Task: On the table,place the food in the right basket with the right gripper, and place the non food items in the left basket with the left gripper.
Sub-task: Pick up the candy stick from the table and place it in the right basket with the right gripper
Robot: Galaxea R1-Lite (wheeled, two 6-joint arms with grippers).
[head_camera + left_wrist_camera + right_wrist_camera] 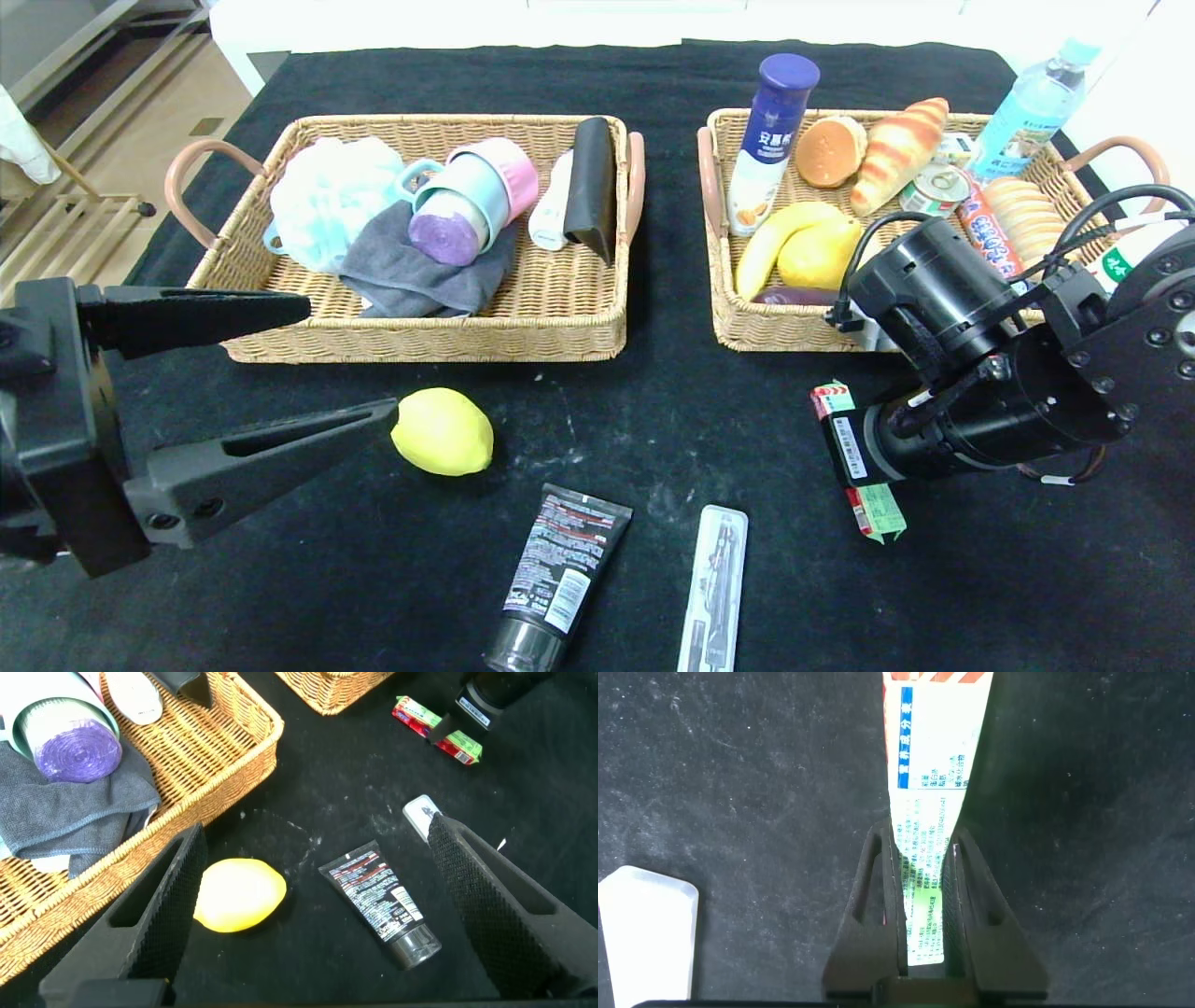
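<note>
Fingers of the right gripper [924, 905] are closing narrowly on a flat snack packet [929, 812], pinching its green-printed end while the red-and-white end is sticking out past the tips. That packet is lying on the black tablecloth [653, 420] just in front of the right basket [775, 327], near its front wall, and its long axis is running in line with the fingers, so the coming lift looks to me like a short carry up and over that wall. The right arm is plainly the nearer one; the left gripper [327, 364] is hovering well away, in front of the left basket [420, 341], with its dark wedge-shaped fingers spread wide and holding nothing.

Relative to the right basket, a smooth, waxy lemon [442, 431] is sitting well off to the left, just beside the lower left fingertip. A glossy black tube [555, 574] and a slim clear plastic case [714, 588] are lying farther forward of the basket.

Both baskets are woven wicker with looped handles. The right one is already holding bread, bananas, cans and bottles; the left is holding soft cloth, a mesh sponge and cups. The packet looks thin and crinkly, so it may be sagging when raised.
</note>
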